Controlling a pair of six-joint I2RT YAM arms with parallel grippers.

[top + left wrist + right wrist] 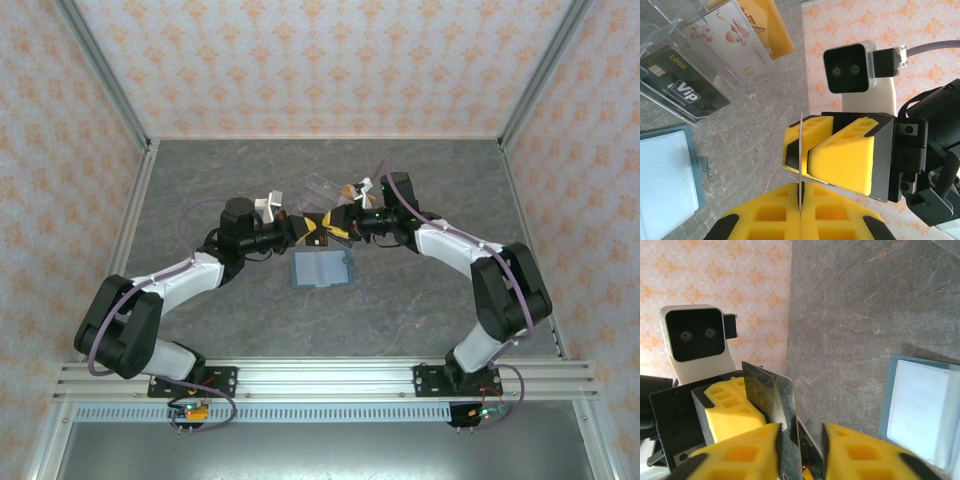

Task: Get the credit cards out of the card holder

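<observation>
The left claw (801,200) is clamped shut on a dark credit card (771,390), held edge-on in the air. The right claw (800,440) faces it tip to tip, its jaws parted with the card's free edge between them. Whether a pad already touches the card is hard to tell.

The card's short side runs from one claw to the other, so this looks like a handover, and both arms are equally near.

The teal card holder (322,269) lies open and flat on the table below the claws, towards the arm bases. The clear acrylic stand (670,50) sits beyond the claws.
</observation>
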